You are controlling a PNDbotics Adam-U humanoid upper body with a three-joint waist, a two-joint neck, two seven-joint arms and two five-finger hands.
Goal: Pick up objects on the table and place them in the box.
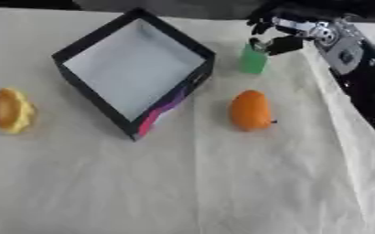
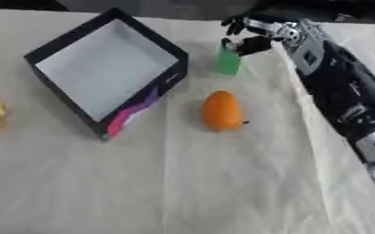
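Under my fingers lies a table covered by a cream cloth, which spreads toward me and off to my left across nearly everything I see. A long crease runs through the cloth below and left of my fingers, and a fold slants just beneath them on the right. Beyond my fingertips, past the far edge, is a dark, dim strip; the light is soft and even.
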